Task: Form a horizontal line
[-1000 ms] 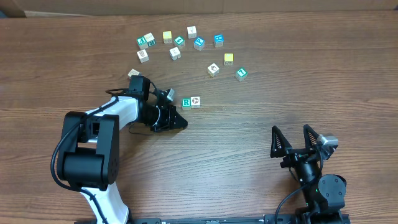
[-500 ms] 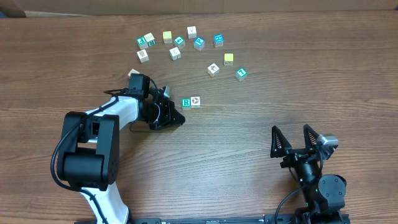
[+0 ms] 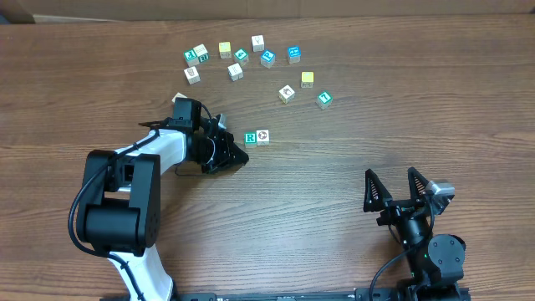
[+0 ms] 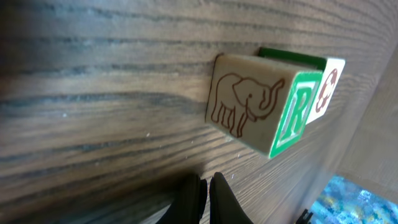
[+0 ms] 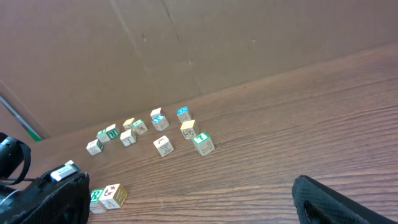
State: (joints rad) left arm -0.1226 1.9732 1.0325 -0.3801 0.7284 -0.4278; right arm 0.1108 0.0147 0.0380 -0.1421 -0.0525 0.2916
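Two small cubes sit touching in a short row at mid-table: one with a green R (image 3: 250, 138) and one with a small picture (image 3: 262, 136). Up close in the left wrist view, the R cube (image 4: 255, 106) shows an elephant on its side face, with the picture cube (image 4: 328, 87) behind it. My left gripper (image 3: 242, 158) lies low on the table just left of and nearer than the R cube, not touching it. Its fingers (image 4: 219, 198) are pressed together, shut on nothing. At the near right, my right gripper (image 3: 392, 177) stands open and empty.
Several loose cubes lie scattered at the back of the table, among them a yellow one (image 3: 308, 79), a teal-faced one (image 3: 324, 99) and a white one (image 3: 287, 93). The right wrist view shows the same cluster (image 5: 163, 145) before a cardboard wall (image 5: 186, 43).
My left gripper has shifted slightly away from the near side. The two cubes and the right arm have not moved.
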